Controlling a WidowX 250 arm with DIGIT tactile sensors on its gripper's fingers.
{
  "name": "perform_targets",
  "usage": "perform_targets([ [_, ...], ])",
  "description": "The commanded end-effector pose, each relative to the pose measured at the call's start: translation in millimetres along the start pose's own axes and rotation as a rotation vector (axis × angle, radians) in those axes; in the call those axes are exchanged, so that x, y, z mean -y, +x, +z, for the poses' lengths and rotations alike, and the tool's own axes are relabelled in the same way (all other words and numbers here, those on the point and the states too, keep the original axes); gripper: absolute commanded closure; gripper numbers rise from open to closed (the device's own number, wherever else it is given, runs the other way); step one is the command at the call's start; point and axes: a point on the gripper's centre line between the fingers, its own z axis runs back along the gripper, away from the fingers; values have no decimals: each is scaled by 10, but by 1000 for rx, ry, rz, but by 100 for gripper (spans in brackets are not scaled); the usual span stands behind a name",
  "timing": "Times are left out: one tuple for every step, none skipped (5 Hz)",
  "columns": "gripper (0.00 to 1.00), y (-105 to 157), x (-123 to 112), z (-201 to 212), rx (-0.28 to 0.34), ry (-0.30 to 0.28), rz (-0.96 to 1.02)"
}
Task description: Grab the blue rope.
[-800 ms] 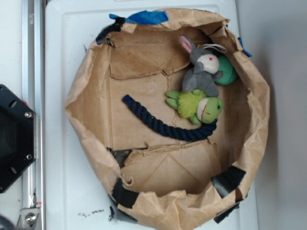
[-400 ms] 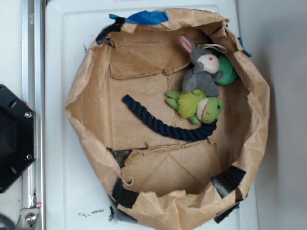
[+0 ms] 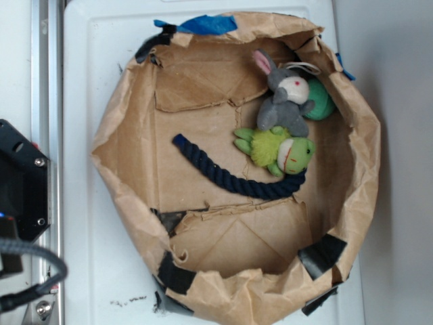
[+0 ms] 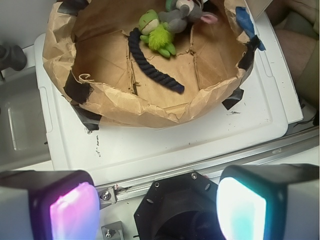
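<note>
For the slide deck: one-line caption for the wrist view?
Open gripper far from blue rope beside plush toys.

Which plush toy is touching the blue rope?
The green frog plush: its head rests against the blue rope. The grey bunny plush lies farther back, clear of it.

A crumpled paper wall (image 3: 128, 145) rings the blue rope (image 3: 230, 177), leaving it open only from above, with bare paper floor (image 3: 196, 115) along the rope's free end and beside its middle stretch. At the rope's other end a green frog plush (image 3: 279, 150) lies against it, with a grey rabbit plush (image 3: 284, 98) just beyond the frog. In the wrist view the gripper (image 4: 157, 207), fingers spread wide, sits outside the wall, well apart from the rope (image 4: 150, 62).
</note>
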Motion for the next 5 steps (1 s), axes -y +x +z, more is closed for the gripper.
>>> perform_targets([
  [0,26,-15,32,13,1,13],
  [0,380,38,-65,-5,-8,-143],
  [0,675,95,-154,0,0,-266],
  [0,934,117,-293,-29,-24,-382],
  [0,1129,61,-536,-68,-65,-452],
])
